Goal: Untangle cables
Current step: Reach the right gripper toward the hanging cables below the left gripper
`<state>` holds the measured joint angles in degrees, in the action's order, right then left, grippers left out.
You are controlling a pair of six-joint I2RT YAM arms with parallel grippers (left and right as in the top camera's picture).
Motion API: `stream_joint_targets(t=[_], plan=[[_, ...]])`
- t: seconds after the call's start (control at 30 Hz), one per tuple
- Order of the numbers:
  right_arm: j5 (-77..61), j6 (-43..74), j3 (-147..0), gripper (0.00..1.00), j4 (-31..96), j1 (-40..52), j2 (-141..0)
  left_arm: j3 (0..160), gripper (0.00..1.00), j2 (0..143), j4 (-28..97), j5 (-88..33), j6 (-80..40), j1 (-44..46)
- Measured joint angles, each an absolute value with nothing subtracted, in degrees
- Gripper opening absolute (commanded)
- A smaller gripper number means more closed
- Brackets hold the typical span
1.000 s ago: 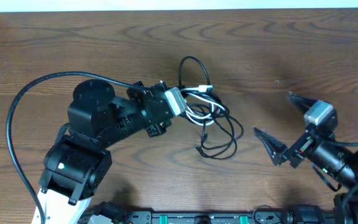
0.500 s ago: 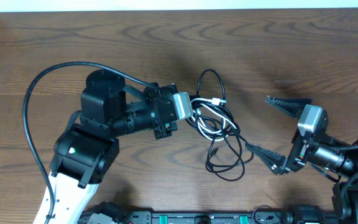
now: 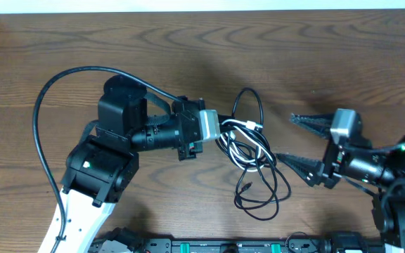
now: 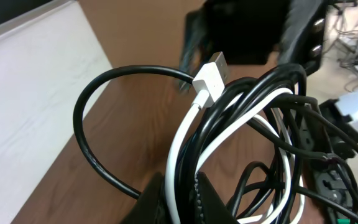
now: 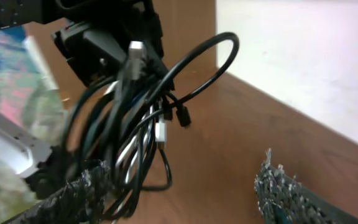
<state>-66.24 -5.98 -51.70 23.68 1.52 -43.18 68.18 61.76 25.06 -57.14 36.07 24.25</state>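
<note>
Your right hand (image 3: 285,137) stood with its fingers apart just to the right of the cables (image 3: 255,151), its opening facing them. The bundle ran front to back over the bench (image 3: 329,56). Beyond it, your left hand (image 3: 213,130) was clamped on its far side.

From overhead I see the cables (image 3: 248,151) bunched at the centre of the frame, over the counter (image 3: 329,56), between my two hands. The left hand (image 3: 221,129) meets their upper-left part. The right hand (image 3: 297,140) is to their right, one finger higher in the frame and the other lower, just beside the bundle's edge. One loop reaches up-frame and slack loops trail toward lower centre. In the left wrist view a USB plug (image 4: 209,78) sits atop the bundle.
</note>
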Motion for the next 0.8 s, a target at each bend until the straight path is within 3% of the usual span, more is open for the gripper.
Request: stream_joint_targets(t=[0.8], plan=[[-66.43, -4.99, -51.7, 0.76, 21.54, 10.87, -45.84, 68.18, 0.08, 66.92, 24.1, -52.97, 36.1, 25.78]])
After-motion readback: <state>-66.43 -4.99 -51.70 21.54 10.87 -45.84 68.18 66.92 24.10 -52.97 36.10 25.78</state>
